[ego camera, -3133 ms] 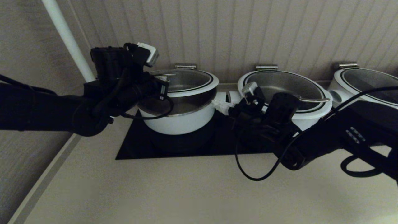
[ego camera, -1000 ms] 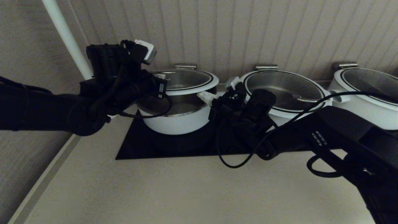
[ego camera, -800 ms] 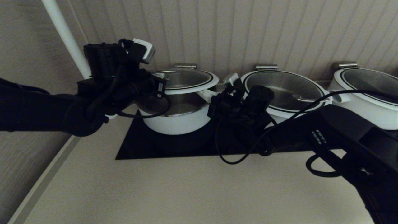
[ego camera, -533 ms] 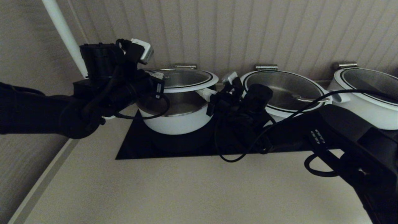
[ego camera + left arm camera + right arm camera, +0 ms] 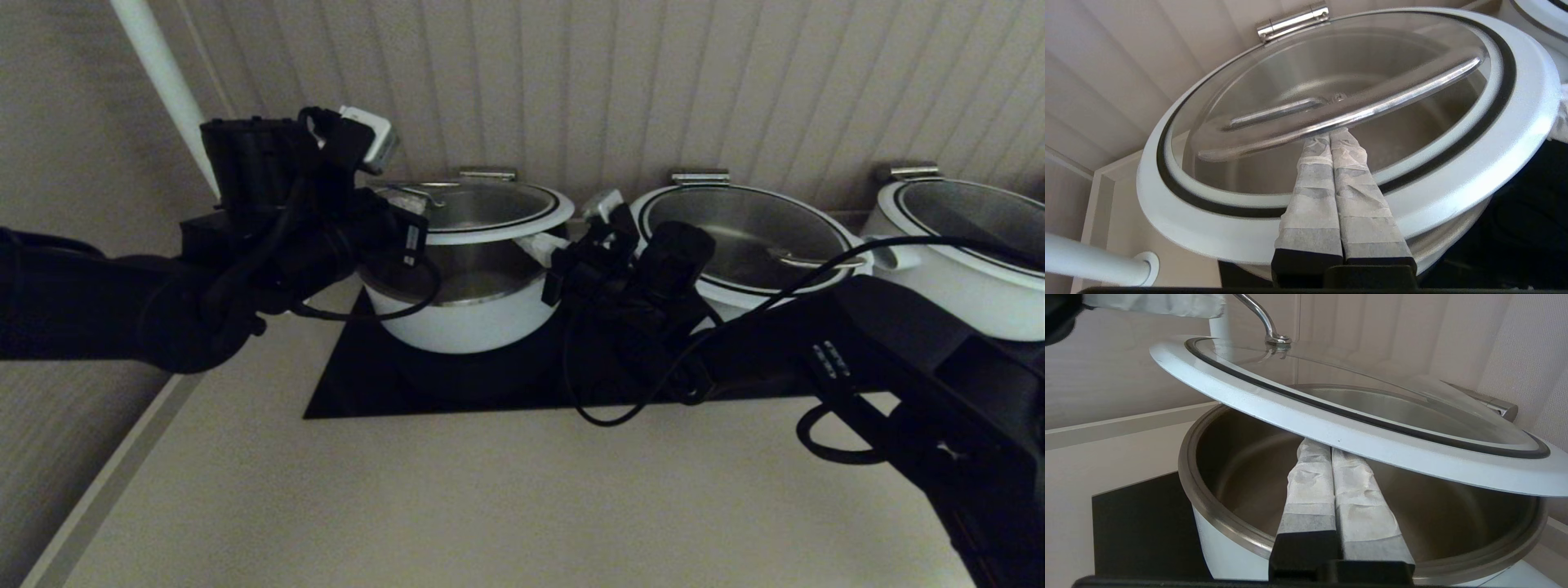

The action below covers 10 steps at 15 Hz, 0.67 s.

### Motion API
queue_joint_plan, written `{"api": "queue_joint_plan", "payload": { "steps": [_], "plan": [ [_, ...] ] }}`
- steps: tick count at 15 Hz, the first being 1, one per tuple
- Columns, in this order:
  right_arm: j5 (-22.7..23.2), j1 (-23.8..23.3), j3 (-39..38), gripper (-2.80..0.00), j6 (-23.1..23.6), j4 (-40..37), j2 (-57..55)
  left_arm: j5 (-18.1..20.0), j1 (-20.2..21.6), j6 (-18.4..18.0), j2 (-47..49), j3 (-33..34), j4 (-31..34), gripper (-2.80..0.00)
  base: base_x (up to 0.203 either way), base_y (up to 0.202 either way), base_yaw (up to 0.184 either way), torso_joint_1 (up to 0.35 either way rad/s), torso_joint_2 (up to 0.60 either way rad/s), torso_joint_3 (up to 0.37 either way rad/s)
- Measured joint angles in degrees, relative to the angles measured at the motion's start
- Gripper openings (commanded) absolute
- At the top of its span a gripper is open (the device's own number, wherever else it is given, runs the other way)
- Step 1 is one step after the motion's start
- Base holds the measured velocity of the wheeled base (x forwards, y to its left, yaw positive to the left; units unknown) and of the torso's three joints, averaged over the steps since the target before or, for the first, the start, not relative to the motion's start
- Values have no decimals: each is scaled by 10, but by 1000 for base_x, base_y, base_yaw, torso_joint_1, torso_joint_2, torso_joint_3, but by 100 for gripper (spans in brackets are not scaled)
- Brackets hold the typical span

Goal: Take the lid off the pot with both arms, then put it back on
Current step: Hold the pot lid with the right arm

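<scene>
Lid (image 5: 482,208) same height off pot (image 5: 465,302) vs earlier, right gripper under, left at handle above.

Three white pots (image 5: 465,314) (image 5: 759,269) (image 5: 963,245), three glass lids (image 5: 482,208) (image 5: 739,224) (image 5: 971,208), two black arms (image 5: 122,302) (image 5: 857,351).

- Pale ribbed wall panelling (image 5: 620,90) runs across the back, dimly lit.
- A white pipe (image 5: 163,77) rises along the left corner.
- Beige countertop (image 5: 490,498) spreads below, a black cooktop panel (image 5: 359,384) set into it.
- Textured side wall (image 5: 57,131) at left.
</scene>
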<state>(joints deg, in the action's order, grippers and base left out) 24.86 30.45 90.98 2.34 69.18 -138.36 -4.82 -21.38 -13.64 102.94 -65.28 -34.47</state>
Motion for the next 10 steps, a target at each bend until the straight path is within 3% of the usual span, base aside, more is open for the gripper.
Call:
{"api": "queue_joint_plan", "payload": {
  "steps": [10],
  "plan": [
    [0,-1,0,-280,1,2,0,0,0,-3,-54,7,46,-280,0,0,0,0,0,0]
  ]
}}
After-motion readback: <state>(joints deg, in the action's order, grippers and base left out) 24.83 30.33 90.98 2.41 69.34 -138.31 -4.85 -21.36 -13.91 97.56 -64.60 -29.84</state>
